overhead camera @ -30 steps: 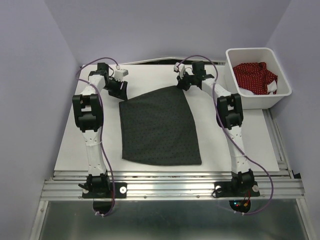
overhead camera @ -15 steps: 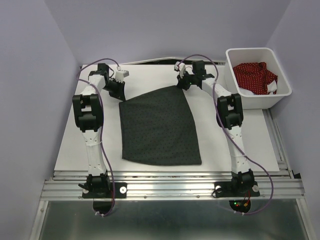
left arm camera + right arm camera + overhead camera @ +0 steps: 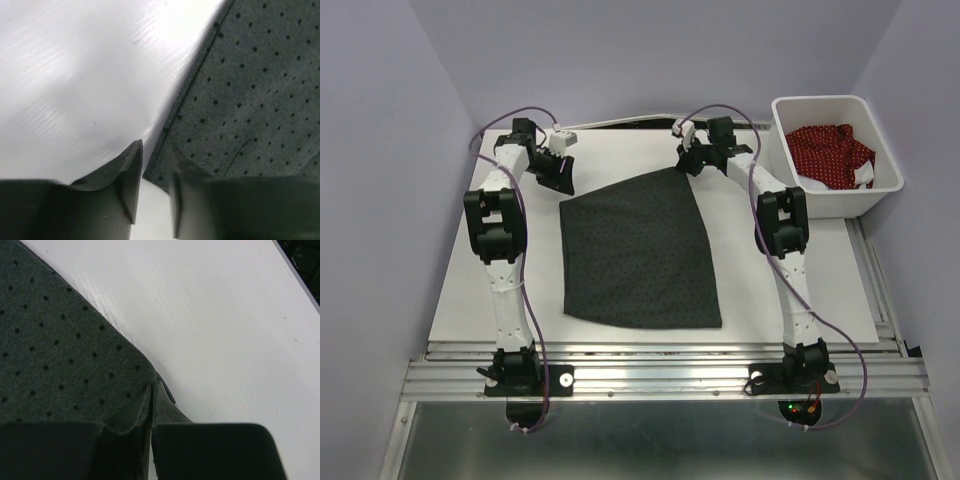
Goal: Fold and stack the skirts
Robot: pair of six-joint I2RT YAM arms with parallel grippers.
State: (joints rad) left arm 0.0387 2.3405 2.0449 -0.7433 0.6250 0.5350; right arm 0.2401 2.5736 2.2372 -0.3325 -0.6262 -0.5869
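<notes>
Overhead view with two wrist close-ups: two-arm rig at a white table (image 3: 745, 285).

(a) The dark skirt (image 3: 638, 250) lies spread flat at the centre of the frame. It is a four-sided panel, narrower at the top than at the bottom, and its upper edge slopes up toward the right. Its surface is charcoal with small black dots.

(b) The left gripper (image 3: 562, 178) sits at the upper left of the frame, just above the dark skirt's upper left corner. In the left wrist view its fingers (image 3: 127, 175) stand a little apart. The corner tip of the cloth lies in the gap, and white table shows through below it. The fingers are therefore released, not clamped on the cloth.

(c) The right gripper (image 3: 686, 163) sits at upper centre, at the dark skirt's upper right corner. In the right wrist view its fingers (image 3: 130, 425) are clenched together, with only a thin seam between them. The corner of the cloth is pinched at their tips.

(d) The white bin (image 3: 835, 205) stands at the upper right of the frame, beside the table's right edge. It holds the red skirt (image 3: 830, 150), bunched, with the white skirt (image 3: 808, 184) showing beneath and beside it.
</notes>
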